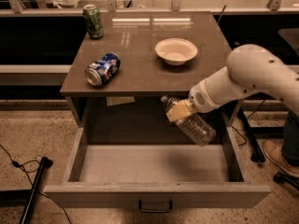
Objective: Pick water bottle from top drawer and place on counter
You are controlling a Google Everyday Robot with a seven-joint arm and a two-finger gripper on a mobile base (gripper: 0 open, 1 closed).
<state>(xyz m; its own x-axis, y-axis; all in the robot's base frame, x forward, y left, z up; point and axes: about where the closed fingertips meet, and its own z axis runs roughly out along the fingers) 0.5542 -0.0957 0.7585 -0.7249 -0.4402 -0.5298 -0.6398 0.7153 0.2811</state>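
My gripper (180, 111) is shut on the water bottle (194, 125), a clear crinkled plastic bottle. It holds the bottle tilted in the air above the open top drawer (154, 164), near the drawer's back right part, just below the front edge of the counter (140, 45). The bottle's base points down to the right. Its cap end points up-left, behind the fingers. The drawer floor below is bare. A small dark handle (155, 205) sits on the drawer's front panel.
On the counter a blue soda can (103, 69) lies on its side at the left, a green can (93, 21) stands at the back left, and a white bowl (176, 51) sits right of the middle. A dark pole (32, 190) lies on the floor at the left.
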